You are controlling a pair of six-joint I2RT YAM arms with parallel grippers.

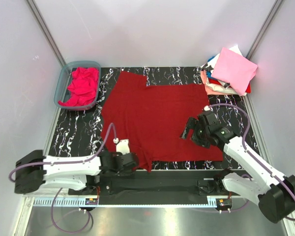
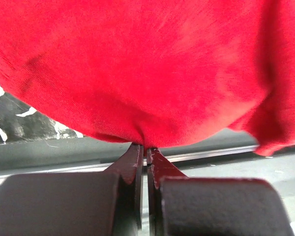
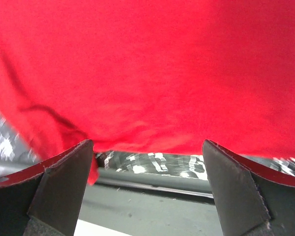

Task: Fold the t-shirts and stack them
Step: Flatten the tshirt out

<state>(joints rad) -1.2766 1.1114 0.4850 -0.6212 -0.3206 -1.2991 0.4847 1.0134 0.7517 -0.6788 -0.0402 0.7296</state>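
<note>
A dark red shirt (image 1: 157, 118) lies spread flat across the middle of the black marbled table (image 1: 78, 128), with one sleeve pointing toward the far left. Its near left corner is bunched into a small hanging fold at the table's front edge. The left gripper (image 1: 136, 162) is at that corner. In the left wrist view its fingers (image 2: 136, 164) are pressed together with the red hem pinched between them. The right gripper (image 1: 189, 130) sits over the right part of the shirt. In the right wrist view its jaws stand wide apart, with nothing between them, just above the cloth's near edge (image 3: 147, 73). A bright pink shirt (image 1: 81, 86) lies crumpled inside a plastic tub (image 1: 59, 88) at the far left corner. A stack of folded shirts (image 1: 231, 71) rests at the far right corner, with a pale pink one on top.
</note>
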